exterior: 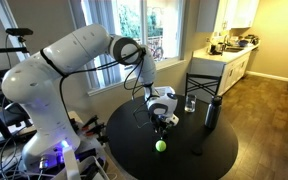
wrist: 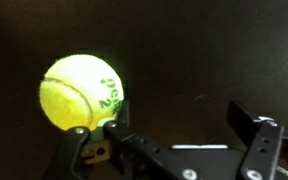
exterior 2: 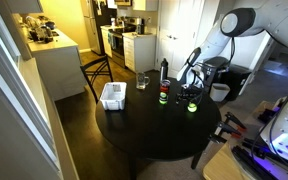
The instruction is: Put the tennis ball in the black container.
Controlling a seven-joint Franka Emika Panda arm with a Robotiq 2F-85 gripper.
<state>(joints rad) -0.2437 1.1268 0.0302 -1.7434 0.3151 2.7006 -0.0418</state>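
The tennis ball (exterior: pixel 161 145), fuzzy and yellow-green, lies on the round black table (exterior: pixel 199 155) well in from its front edge. It also shows in the other exterior view (exterior 2: pixel 191 107) and fills the left of the wrist view (wrist: pixel 79 92). My gripper (exterior: pixel 163 121) hangs just above and slightly behind the ball, also seen in an exterior view (exterior 2: pixel 189 92). In the wrist view the gripper (wrist: pixel 184 125) is open and empty, and the ball sits beside its left finger, outside the jaws. A tall black container (exterior: pixel 212 113) stands upright toward the far side of the table, also seen in an exterior view (exterior 2: pixel 164 70).
A drinking glass (exterior: pixel 190 103) stands next to the black container. A white basket (exterior 2: pixel 112 95) sits on the table's edge, and a small red and green can-like object (exterior 2: pixel 164 97) stands near the gripper. A chair (exterior: pixel 199 82) and a kitchen counter (exterior: pixel 224 60) lie behind the table.
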